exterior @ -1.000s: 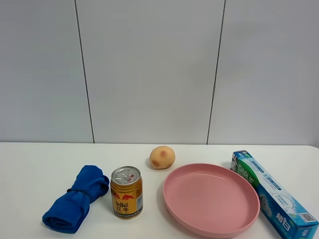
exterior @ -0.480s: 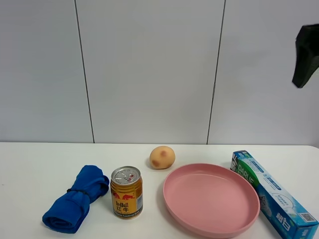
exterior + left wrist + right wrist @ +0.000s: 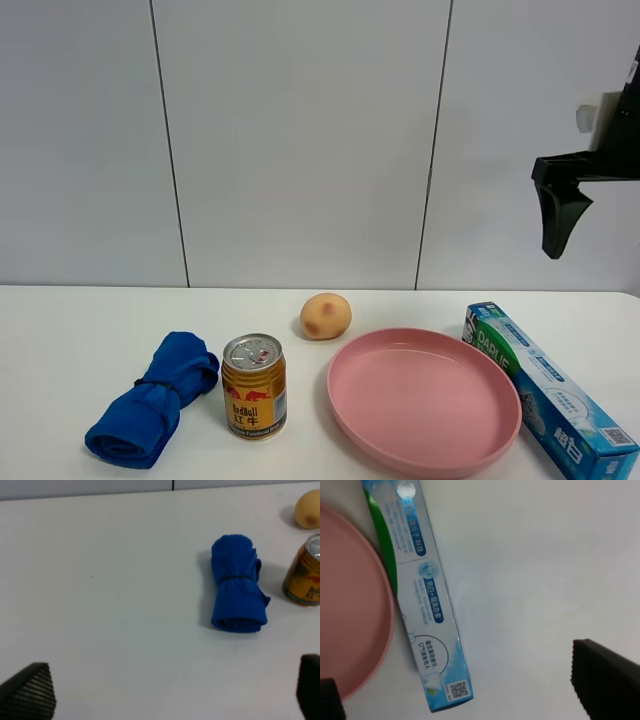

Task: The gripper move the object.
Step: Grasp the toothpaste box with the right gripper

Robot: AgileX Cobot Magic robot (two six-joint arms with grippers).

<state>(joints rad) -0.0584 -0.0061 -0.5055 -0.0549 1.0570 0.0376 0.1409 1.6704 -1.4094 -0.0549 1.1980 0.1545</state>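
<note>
- Now the right gripper (image 3: 556, 215) is hanging high over the right side, jaws spread wide and holding nothing.
- The toothpaste box (image 3: 545, 388) is lying near-right, tight beside the pink plate (image 3: 420, 398).
- I am advising a straight descent, pinching across the narrow width — not lengthwise.
- Bare table (image 3: 80, 330) is showing right of the box; the plate is crowding its left.

Exterior high: fixed in front of the table (image 3: 80, 320), facing the wall, tilted slightly down; widest view.
Left wrist: above the table's left side, angled down, mid-range; shares the rolled blue cloth (image 3: 237, 597) and can (image 3: 304, 577) with exterior.
Right wrist: looks almost straight down, closer; shares the toothpaste box (image 3: 422, 597) and pink plate (image 3: 350, 605) edge with exterior.
</note>
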